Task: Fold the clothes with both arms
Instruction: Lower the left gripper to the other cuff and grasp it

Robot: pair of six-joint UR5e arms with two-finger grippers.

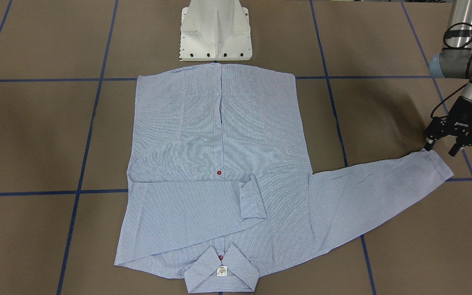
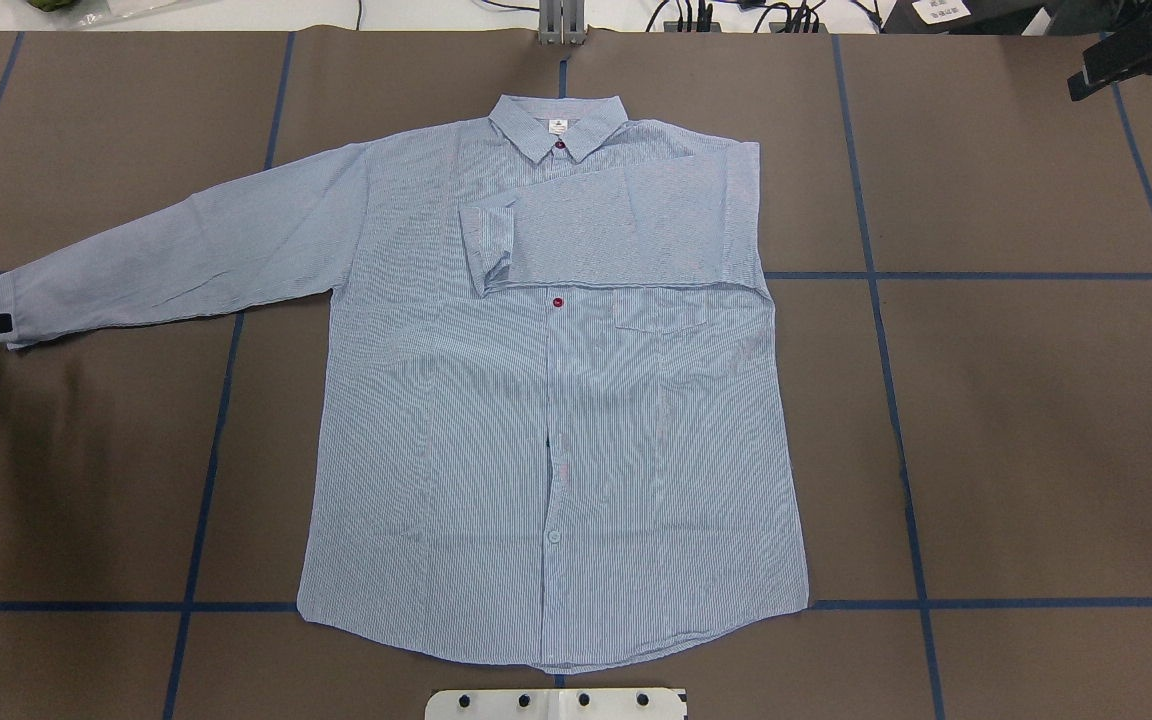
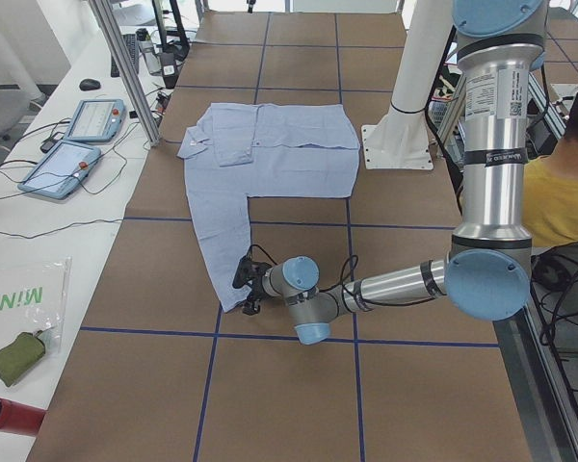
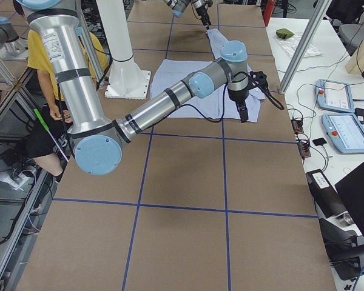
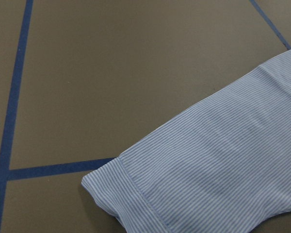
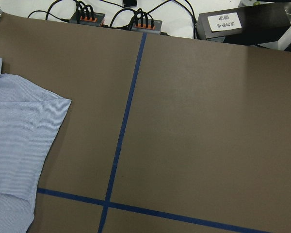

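Observation:
The light blue striped shirt (image 2: 546, 420) lies flat and face up on the brown table, collar (image 2: 558, 125) away from the robot's base. One sleeve is folded across the chest (image 2: 616, 230). The other sleeve stretches out sideways, ending in a cuff (image 1: 439, 162) that also fills the left wrist view (image 5: 136, 199). My left gripper (image 1: 441, 146) hovers open right at that cuff's edge, with no cloth between its fingers. My right gripper (image 2: 1131, 55) hangs high beyond the shirt's folded side; it is open. Its wrist view shows the shirt's edge (image 6: 19, 126).
The white pedestal base (image 1: 215, 37) stands at the shirt's hem. Blue tape lines (image 2: 876, 275) grid the table. A metal post (image 2: 561, 20) and cables line the far edge. Tablets (image 3: 77, 120) lie on a side bench. A person in yellow (image 3: 559, 202) sits behind the robot.

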